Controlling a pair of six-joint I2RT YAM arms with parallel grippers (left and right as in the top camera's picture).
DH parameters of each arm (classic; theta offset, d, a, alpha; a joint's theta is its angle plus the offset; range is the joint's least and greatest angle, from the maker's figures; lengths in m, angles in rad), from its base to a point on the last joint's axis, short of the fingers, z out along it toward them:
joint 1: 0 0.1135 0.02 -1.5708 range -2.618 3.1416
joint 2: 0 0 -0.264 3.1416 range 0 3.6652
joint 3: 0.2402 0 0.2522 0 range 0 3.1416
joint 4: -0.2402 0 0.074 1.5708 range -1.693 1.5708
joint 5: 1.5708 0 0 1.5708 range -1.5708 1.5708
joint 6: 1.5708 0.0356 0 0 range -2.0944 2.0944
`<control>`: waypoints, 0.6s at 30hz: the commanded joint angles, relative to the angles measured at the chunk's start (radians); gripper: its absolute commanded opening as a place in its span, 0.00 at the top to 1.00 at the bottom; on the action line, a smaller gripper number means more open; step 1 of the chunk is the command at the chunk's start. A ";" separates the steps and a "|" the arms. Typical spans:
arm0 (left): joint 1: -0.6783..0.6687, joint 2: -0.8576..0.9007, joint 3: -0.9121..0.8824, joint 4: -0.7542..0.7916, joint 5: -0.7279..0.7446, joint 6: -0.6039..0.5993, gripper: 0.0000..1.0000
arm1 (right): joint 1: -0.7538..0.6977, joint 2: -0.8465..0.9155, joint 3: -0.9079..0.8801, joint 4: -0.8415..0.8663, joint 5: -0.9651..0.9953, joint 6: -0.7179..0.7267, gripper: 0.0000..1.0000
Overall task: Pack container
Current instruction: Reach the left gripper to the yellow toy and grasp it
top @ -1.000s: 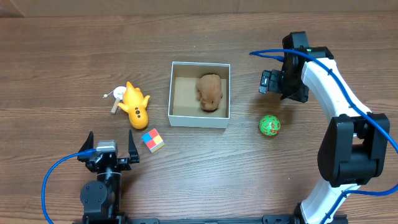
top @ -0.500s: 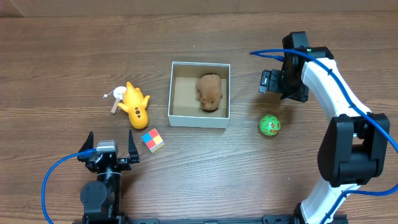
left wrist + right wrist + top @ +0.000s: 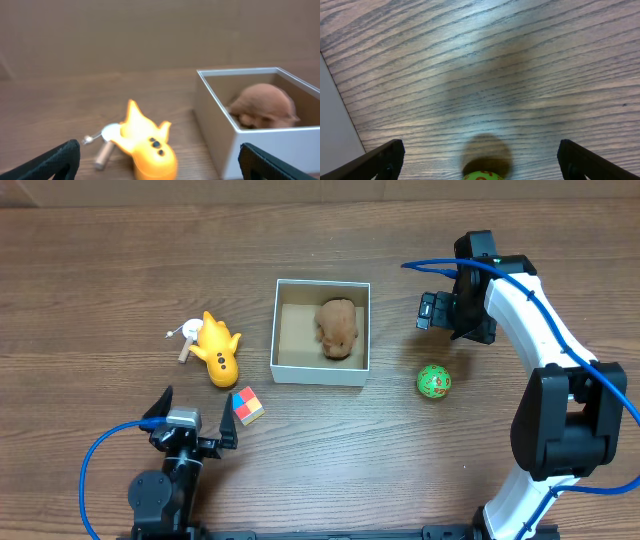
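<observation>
**gripfan_22:** ok so where's the container (image 3: 318, 375) sitting, and which way is it pointing?

**yam_watcher:** It's sitting around mid-table (image 3: 100, 270), a bit toward the far side, with the open top facing straight up. From overhead it's looking pretty much square, so I'm not seeing a real long axis. Its walls are running parallel to the table edges. A brown plush toy (image 3: 337, 328) is lying inside, in the right half.

**gripfan_22:** and the arms?

**yam_watcher:** The left gripper (image 3: 197, 410) is hovering at the near left, jaws spread wide, holding nothing. A colored cube (image 3: 245, 405) is sitting just beside its right finger, and a yellow toy (image 3: 217, 348) is lying a little farther out. That arm's wrist cam is showing the yellow toy just ahead and the container's corner on the right, with the plush poking above the wall.

The right gripper (image 3: 432, 311) is hanging off to the right of the container, not touching it, also wide open and empty. A green ball (image 3: 433, 381) is resting on the table nearer than that gripper. The right wrist cam is only catching the ball's top at the bottom edge.
</observation>
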 commanded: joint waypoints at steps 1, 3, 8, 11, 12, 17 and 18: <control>-0.003 0.015 0.128 -0.095 0.079 -0.071 0.00 | -0.001 -0.014 -0.005 0.005 0.012 -0.005 0.00; -0.003 0.085 0.241 -0.165 0.043 -0.046 0.00 | -0.001 -0.014 -0.005 0.005 0.012 -0.005 0.00; -0.002 0.388 0.567 -0.324 0.022 0.013 0.00 | -0.001 -0.014 -0.005 0.005 0.013 -0.005 0.00; -0.002 0.643 0.817 -0.491 0.019 0.069 0.00 | -0.001 -0.014 -0.005 0.005 0.013 -0.005 0.00; -0.002 0.780 0.946 -0.591 0.007 0.105 0.00 | -0.001 -0.014 -0.005 0.005 0.013 -0.005 0.00; -0.002 1.148 1.279 -0.875 0.016 0.127 0.00 | -0.001 -0.014 -0.005 0.005 0.013 -0.005 0.00; -0.002 1.210 1.329 -0.920 0.033 0.127 0.00 | -0.001 -0.014 -0.005 0.005 0.013 -0.005 0.00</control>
